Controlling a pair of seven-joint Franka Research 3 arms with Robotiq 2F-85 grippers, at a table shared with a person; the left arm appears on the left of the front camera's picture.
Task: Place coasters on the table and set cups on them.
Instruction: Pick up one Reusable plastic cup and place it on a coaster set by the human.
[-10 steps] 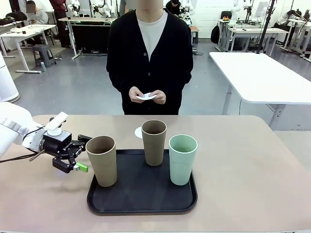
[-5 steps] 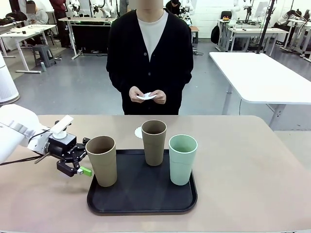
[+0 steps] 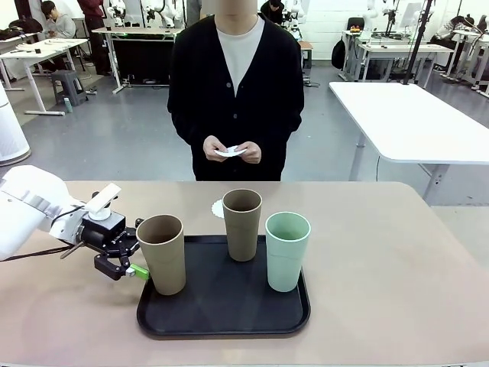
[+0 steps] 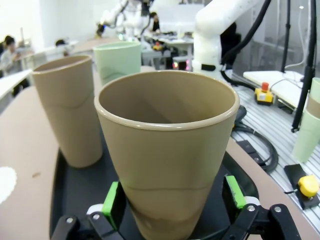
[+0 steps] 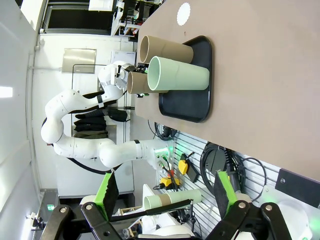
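Tan-brown and tapered, the near-left matte tumbler (image 3: 163, 256) stands on a black rectangular tray (image 3: 221, 315) on the beige-pink counter (image 3: 382, 260), the left pincer (image 3: 134, 247) spread wide around its lower part. A second tan tumbler (image 3: 242, 225) stands at the tray's far edge and a pale mint-green tumbler (image 3: 287, 252) to its right; one white scalloped paper coaster (image 3: 217, 208) lies on the counter just beyond the tray, another in the person's hands (image 3: 231, 151). The right pincer (image 5: 165, 192) gapes wide, empty.
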